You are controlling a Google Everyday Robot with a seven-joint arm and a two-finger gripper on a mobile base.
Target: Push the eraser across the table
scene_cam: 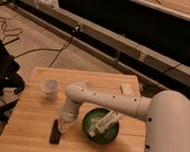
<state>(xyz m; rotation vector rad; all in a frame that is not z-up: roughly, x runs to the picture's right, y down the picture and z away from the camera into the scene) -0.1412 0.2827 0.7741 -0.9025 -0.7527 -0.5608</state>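
Down near the front left of the table [25, 134] we see the eraser [55, 133], a small, flat, black block with rounded corners. The gripper [64, 125] sits just beside it; we cannot tell whether it is open.

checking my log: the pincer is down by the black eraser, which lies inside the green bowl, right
No. The camera view shows the eraser on the table, outside the green bowl; the pincer is indeed down by it.
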